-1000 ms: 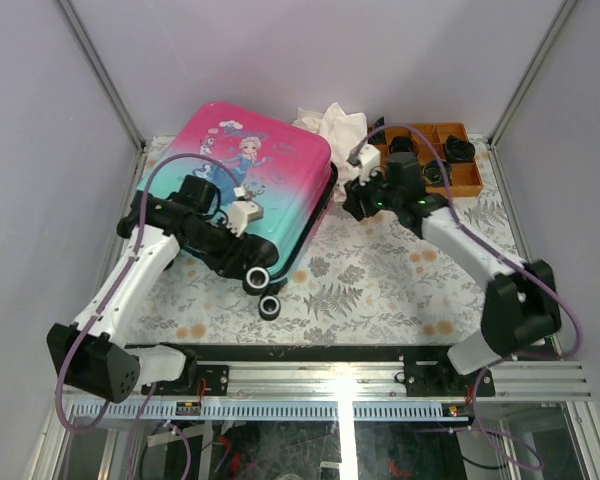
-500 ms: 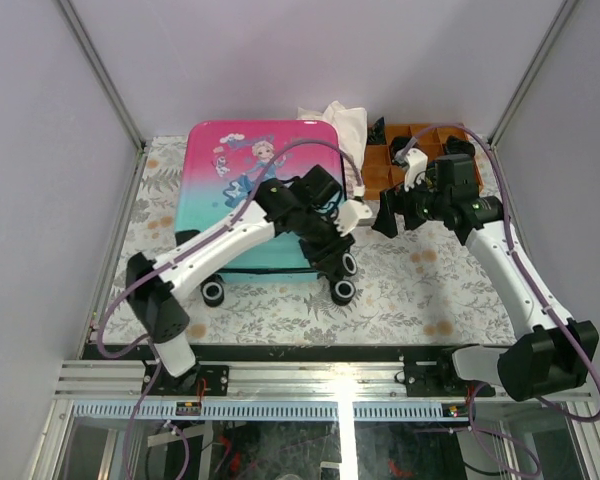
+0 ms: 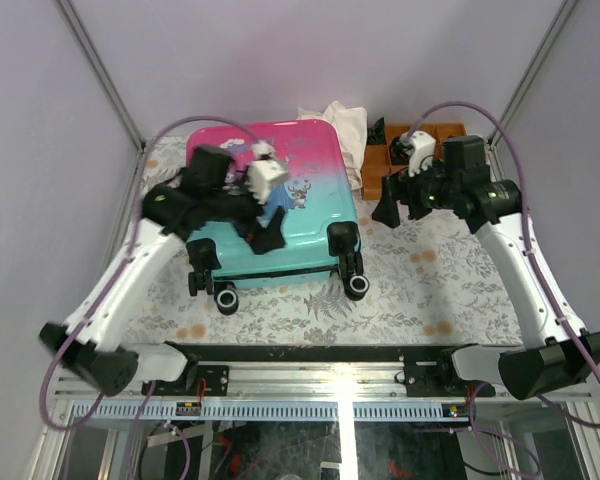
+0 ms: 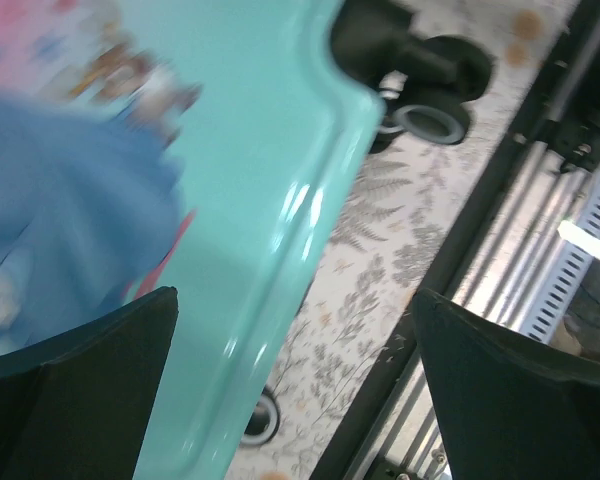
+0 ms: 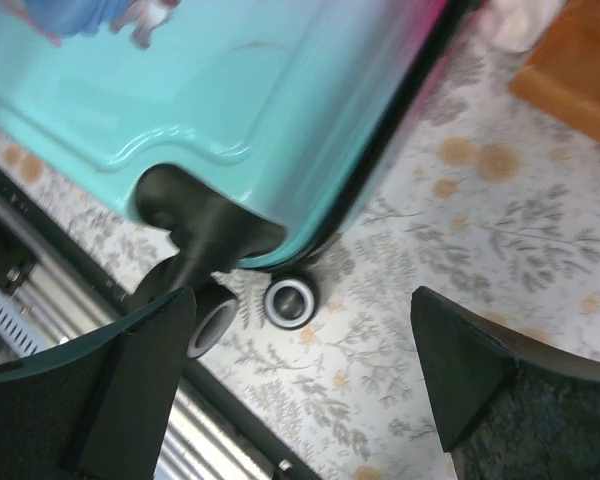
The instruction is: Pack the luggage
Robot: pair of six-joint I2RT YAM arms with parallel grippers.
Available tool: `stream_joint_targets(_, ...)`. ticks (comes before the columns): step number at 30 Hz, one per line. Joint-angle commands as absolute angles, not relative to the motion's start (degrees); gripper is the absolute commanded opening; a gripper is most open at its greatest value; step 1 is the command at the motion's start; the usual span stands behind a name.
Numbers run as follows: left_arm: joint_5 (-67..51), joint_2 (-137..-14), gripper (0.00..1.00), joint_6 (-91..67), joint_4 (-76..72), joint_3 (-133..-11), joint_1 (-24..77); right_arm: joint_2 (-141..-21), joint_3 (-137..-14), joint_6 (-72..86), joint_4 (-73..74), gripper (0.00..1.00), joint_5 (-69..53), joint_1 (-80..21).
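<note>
**Left gripper [image 3: 263, 232] swung back over the luggage [image 3: 300, 200]**

Half a second ago it reached past the case's 3 o'clock edge. It now hangs above the teal half, fingers spread wide and empty. The table [image 3: 430, 290] carries the luggage, shut and flat, from centre toward 11 o'clock. The right gripper [image 3: 387, 208] is open at the case's 3 o'clock side. The overhead view shows the pink end, plus the orange tray [image 3: 375, 172] and white cloth [image 3: 342, 122] at 1 o'clock. The wrist views show the wheels [image 5: 290, 300] at 6 o'clock close up.
</note>
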State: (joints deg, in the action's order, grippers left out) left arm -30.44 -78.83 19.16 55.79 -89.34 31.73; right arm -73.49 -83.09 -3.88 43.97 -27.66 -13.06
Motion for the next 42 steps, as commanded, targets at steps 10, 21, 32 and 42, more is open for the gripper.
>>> stream_joint_targets(10, -12.53, -49.81, 1.00, 12.13, 47.10, -68.86, 4.21, -73.52, -77.17, 0.32, 48.70, 1.00, -26.87, -26.83)
stream_joint_targets(21, -4.87, -46.26, 0.92, 13.98, 47.05, -59.65, -4.94, -77.02, -75.29, 3.79, 45.87, 1.00, -24.87, -34.01)
stream_joint_targets(32, -20.46, -50.37, 0.70, 19.46, 46.69, -55.14, -4.90, -82.44, -75.36, 4.76, 41.58, 0.67, -14.28, -36.61)
stream_joint_targets(42, -30.76, -61.75, 0.54, 13.08, 34.25, -55.41, -1.38, -90.54, -84.06, -1.87, 41.35, 0.32, -9.77, -28.82)
